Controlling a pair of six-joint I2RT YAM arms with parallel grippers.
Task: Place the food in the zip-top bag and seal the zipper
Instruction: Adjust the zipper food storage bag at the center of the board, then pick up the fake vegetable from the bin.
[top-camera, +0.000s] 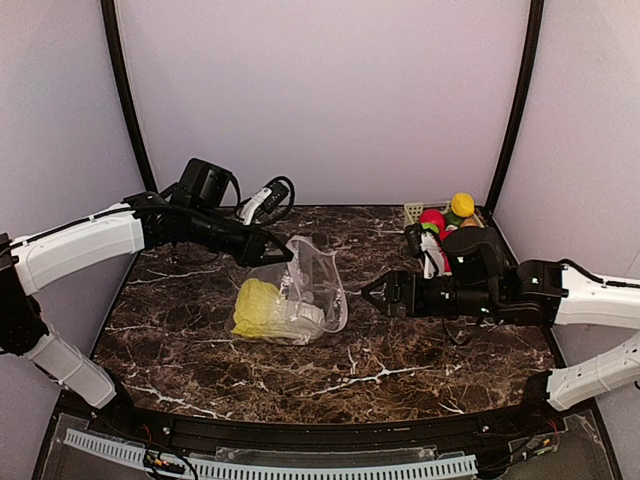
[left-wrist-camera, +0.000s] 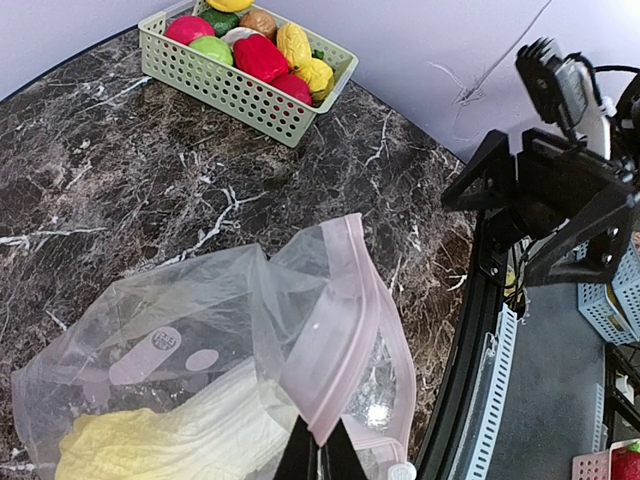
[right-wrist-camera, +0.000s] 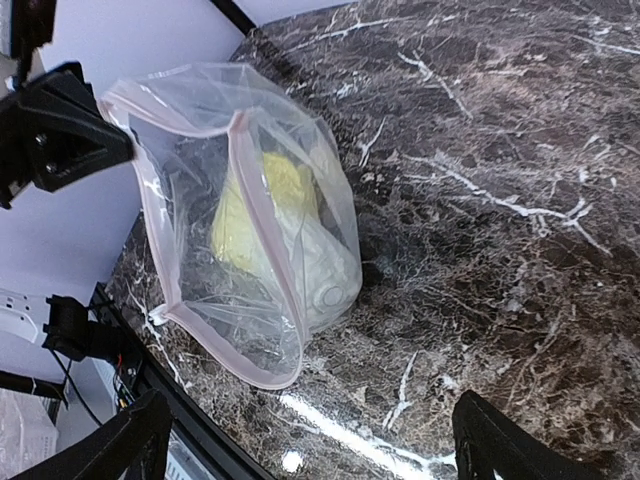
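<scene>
Soft, even light from overhead fills my workspace; shadows are faint. The dark marble table shows white glare streaks near its front edge, and the clear bag glints in spots. My wrist views are sharp in the middle, softer and stretched toward the corners.

No text can be read; the zip-top bag's printed marks are illegible.

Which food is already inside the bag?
The yellow-white cabbage: it lies inside the clear bag, while the other foods sit in the green basket.
</scene>
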